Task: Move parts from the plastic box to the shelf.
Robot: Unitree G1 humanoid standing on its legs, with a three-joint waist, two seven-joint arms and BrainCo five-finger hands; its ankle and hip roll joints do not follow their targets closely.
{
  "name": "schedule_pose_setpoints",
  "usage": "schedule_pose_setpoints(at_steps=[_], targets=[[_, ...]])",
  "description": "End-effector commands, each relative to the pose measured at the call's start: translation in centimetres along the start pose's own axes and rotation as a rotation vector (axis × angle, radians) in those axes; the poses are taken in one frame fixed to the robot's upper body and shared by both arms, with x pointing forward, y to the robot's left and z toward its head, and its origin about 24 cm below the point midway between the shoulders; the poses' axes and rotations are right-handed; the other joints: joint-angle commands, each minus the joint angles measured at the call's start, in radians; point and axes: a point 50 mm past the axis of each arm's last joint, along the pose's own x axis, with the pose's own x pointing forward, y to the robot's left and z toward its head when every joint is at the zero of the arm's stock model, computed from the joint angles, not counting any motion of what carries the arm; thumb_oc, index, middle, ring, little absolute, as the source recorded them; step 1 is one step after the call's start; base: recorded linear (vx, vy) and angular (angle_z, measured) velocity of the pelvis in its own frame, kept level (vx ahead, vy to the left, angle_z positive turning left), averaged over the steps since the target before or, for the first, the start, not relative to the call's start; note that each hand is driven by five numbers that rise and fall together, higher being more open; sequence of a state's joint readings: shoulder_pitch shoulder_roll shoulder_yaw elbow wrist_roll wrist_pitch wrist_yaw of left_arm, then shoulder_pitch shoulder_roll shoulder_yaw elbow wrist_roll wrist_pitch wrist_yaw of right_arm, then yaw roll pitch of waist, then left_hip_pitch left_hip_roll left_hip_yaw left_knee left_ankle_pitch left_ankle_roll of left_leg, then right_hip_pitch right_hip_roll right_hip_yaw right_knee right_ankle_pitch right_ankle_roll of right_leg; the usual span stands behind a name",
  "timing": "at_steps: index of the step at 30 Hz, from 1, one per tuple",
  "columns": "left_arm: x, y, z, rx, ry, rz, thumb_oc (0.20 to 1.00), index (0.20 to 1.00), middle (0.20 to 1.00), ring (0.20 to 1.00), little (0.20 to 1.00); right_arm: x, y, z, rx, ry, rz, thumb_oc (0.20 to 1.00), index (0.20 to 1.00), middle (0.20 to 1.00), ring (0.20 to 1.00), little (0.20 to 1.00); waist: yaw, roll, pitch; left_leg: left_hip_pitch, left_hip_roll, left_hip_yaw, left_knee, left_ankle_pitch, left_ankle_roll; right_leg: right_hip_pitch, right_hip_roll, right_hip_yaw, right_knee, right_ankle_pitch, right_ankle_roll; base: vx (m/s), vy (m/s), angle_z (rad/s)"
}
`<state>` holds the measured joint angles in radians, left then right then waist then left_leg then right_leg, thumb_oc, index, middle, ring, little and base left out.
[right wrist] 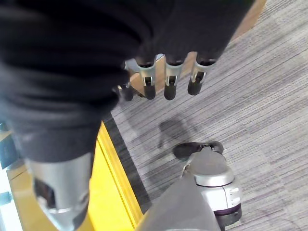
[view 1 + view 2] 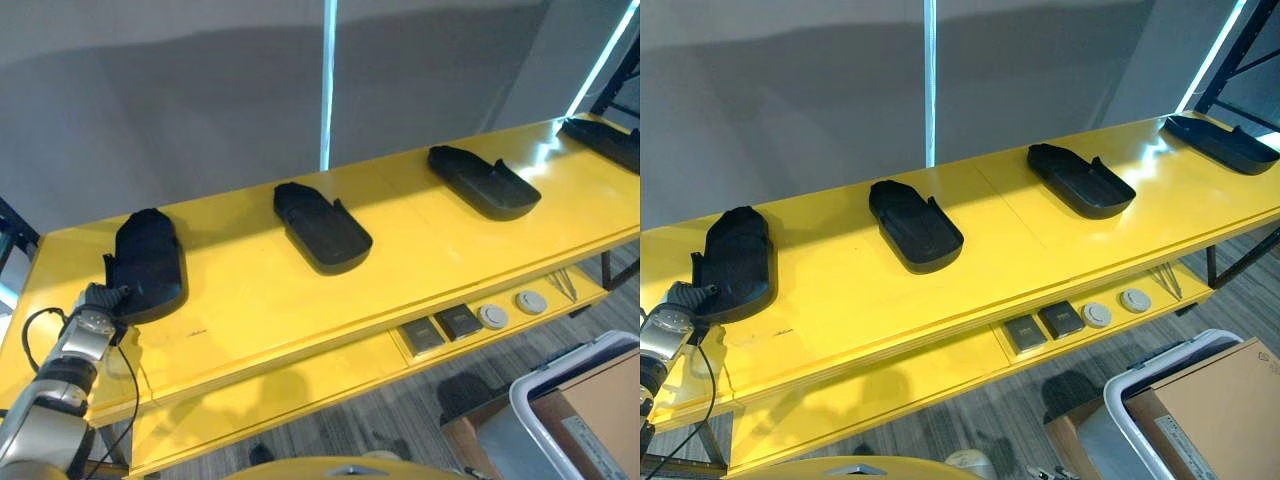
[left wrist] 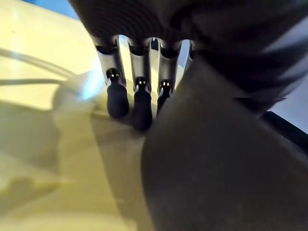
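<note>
Four black moulded plastic tray-shaped parts, spaced well apart along glossy yellow shelf (image 2: 300, 300); wide bare stretches between. Leftmost part (image 2: 148, 262) near shelf's left end, gripped by left hand (image 2: 100, 300), fingers (image 3: 118, 98) closed. Right hand (image 1: 166, 82) hanging over grey carpet, fingers loose, empty. White-rimmed plastic box (image 2: 1160, 385) lower right.

Bright, uneven light on the yellow shelf (image 2: 420, 250)

Glare whitens the shelf's far right corner, below a lit strip (another runs up the wall behind); soft shadows trail each black part (image 2: 322, 228), and the left wrist view is blurred.
</note>
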<state>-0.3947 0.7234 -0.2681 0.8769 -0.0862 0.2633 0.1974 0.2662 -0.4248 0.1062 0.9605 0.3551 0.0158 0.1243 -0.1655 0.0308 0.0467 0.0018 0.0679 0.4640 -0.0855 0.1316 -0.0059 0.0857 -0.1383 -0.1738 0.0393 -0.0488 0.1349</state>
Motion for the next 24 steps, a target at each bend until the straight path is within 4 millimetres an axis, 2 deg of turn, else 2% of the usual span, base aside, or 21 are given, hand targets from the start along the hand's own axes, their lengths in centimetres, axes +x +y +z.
schedule_pose_setpoints(at_steps=[1, 4, 8, 10, 13, 14, 15, 16, 17, 19, 20, 21, 22, 24], targets=[[0.6, 4.3, 3.8, -0.106, -0.102, 0.163, 1.000, 1.000, 1.000, 1.000, 1.000, 0.3, 0.5, 0.9, -0.037, -0.027, 0.018, 1.000, 1.000, 1.000, 1.000, 1.000, -0.010, -0.034, 0.028, 0.100, 0.059, -0.018, 0.007, -0.115, -0.045, -0.041, -0.018, -0.001, -0.058, 0.079, 0.032, 0.00, 0.000, 0.00], [0.3, 5.8, 4.7, -0.092, -0.158, 0.266, 1.000, 1.000, 1.000, 1.000, 1.000, 0.4, 0.5, 0.9, -0.019, -0.026, 0.016, 1.000, 1.000, 1.000, 1.000, 1.000, -0.001, -0.036, 0.027, 0.102, 0.057, -0.025, 0.007, -0.115, -0.045, -0.036, -0.019, -0.006, -0.057, 0.079, 0.032, 0.00, 0.000, 0.00], [-0.8, 8.3, 7.5, -0.109, -0.290, 0.358, 1.000, 1.000, 1.000, 1.000, 1.000, 0.4, 0.7, 0.9, -0.009, -0.025, 0.016, 1.000, 1.000, 1.000, 1.000, 1.000, 0.016, -0.036, 0.029, 0.093, 0.062, -0.018, 0.007, -0.096, -0.040, -0.043, -0.017, -0.018, -0.057, 0.093, 0.021, -0.05, -0.028, 0.05], [-2.1, 9.8, 9.1, -0.125, -0.383, 0.387, 1.000, 1.000, 1.000, 1.000, 1.000, 0.4, 0.9, 0.7, 0.005, -0.023, 0.014, 1.000, 1.000, 1.000, 1.000, 1.000, 0.031, -0.037, 0.030, 0.093, 0.061, -0.028, 0.007, -0.097, -0.041, -0.038, -0.019, -0.025, -0.060, 0.093, 0.022, 0.00, -0.006, 0.06], [-3.7, 11.2, 10.3, -0.152, -0.479, 0.406, 1.000, 1.000, 1.000, 1.000, 1.000, 0.3, 1.1, 0.4, 0.017, -0.019, 0.015, 1.000, 1.000, 1.000, 1.000, 1.000, 0.047, -0.038, 0.031, 0.090, 0.058, -0.040, 0.007, -0.098, -0.042, -0.034, -0.020, -0.032, -0.063, 0.093, 0.023, 0.00, 0.000, 0.21], [-4.2, 11.3, 10.5, -0.168, -0.515, 0.399, 1.000, 1.000, 1.000, 1.000, 1.000, 0.3, 1.2, 0.3, 0.020, -0.018, 0.015, 1.000, 1.000, 1.000, 1.000, 1.000, 0.052, -0.038, 0.030, 0.090, 0.057, -0.044, 0.007, -0.099, -0.042, -0.032, -0.020, -0.034, -0.065, 0.092, 0.023, 0.01, 0.006, 0.23], [-5.8, 11.5, 11.4, -0.217, -0.626, 0.355, 1.000, 1.000, 1.000, 1.000, 1.000, 0.2, 1.4, 0.1, 0.026, -0.017, 0.018, 1.000, 1.000, 1.000, 1.000, 1.000, 0.064, -0.039, 0.030, 0.089, 0.055, -0.053, 0.006, -0.100, -0.042, -0.027, -0.022, -0.040, -0.068, 0.092, 0.024, 0.01, 0.006, 0.05], [-6.0, 11.5, 11.4, -0.227, -0.642, 0.341, 1.000, 1.000, 1.000, 1.000, 1.000, 0.2, 1.5, 0.1, 0.027, -0.017, 0.017, 1.000, 1.000, 1.000, 1.000, 1.000, 0.066, -0.039, 0.030, 0.089, 0.055, -0.054, 0.006, -0.101, -0.042, -0.027, -0.022, -0.041, -0.068, 0.092, 0.024, 0.00, 0.000, 0.00], [-6.5, 11.3, 11.8, -0.251, -0.682, 0.300, 1.000, 1.000, 1.000, 1.000, 1.000, 0.2, 1.5, 0.0, 0.029, -0.017, 0.019, 1.000, 1.000, 1.000, 1.000, 1.000, 0.070, -0.039, 0.030, 0.088, 0.054, -0.057, 0.006, -0.101, -0.042, -0.026, -0.023, -0.042, -0.069, 0.092, 0.025, 0.00, 0.008, 0.06], [-8.8, 9.5, 13.0, -0.334, -0.833, 0.092, 1.000, 1.000, 1.000, 1.000, 1.000, 0.2, 1.8, -0.1, 0.038, -0.021, 0.020, 1.000, 1.000, 1.000, 1.000, 1.000, 0.085, -0.040, 0.031, 0.085, 0.053, -0.064, 0.005, -0.102, -0.043, -0.025, -0.024, -0.049, -0.072, 0.093, 0.026, -0.01, 0.012, 0.14], [-10.4, 7.5, 13.1, -0.397, -0.891, -0.072, 1.000, 1.000, 1.000, 1.000, 1.000, 0.1, 1.9, -0.2, 0.047, -0.025, 0.020, 1.000, 1.000, 1.000, 1.000, 1.000, 0.095, -0.040, 0.033, 0.084, 0.052, -0.069, 0.004, -0.103, -0.044, -0.023, -0.026, -0.055, -0.076, 0.094, 0.028, -0.01, 0.013, 0.14], [-10.6, 7.1, 13.0, -0.406, -0.901, -0.112, 1.000, 1.000, 1.000, 1.000, 1.000, 0.1, 1.9, -0.2, 0.046, -0.026, 0.020, 1.000, 1.000, 1.000, 1.000, 1.000, 0.097, -0.040, 0.032, 0.084, 0.052, -0.070, 0.003, -0.103, -0.045, -0.023, -0.026, -0.056, -0.076, 0.095, 0.028, -0.02, 0.019, 0.13], [-11.9, 4.6, 12.7, -0.468, -0.936, -0.303, 1.000, 1.000, 1.000, 1.000, 1.000, 0.1, 2.0, -0.3, 0.048, -0.029, 0.020, 1.000, 1.000, 1.000, 1.000, 1.000, 0.110, -0.039, 0.033, 0.080, 0.050, -0.076, 0.002, -0.102, -0.047, -0.022, -0.026, -0.062, -0.079, 0.098, 0.029, -0.02, 0.017, 0.08], [-12.9, 2.5, 12.3, -0.499, -0.959, -0.448, 1.000, 1.000, 1.000, 1.000, 1.000, 0.1, 2.1, -0.2, 0.049, -0.033, 0.022, 1.000, 1.000, 1.000, 1.000, 1.000, 0.118, -0.039, 0.034, 0.078, 0.049, -0.079, 0.001, -0.101, -0.047, -0.023, -0.025, -0.064, -0.081, 0.101, 0.029, -0.01, 0.008, 0.03]])
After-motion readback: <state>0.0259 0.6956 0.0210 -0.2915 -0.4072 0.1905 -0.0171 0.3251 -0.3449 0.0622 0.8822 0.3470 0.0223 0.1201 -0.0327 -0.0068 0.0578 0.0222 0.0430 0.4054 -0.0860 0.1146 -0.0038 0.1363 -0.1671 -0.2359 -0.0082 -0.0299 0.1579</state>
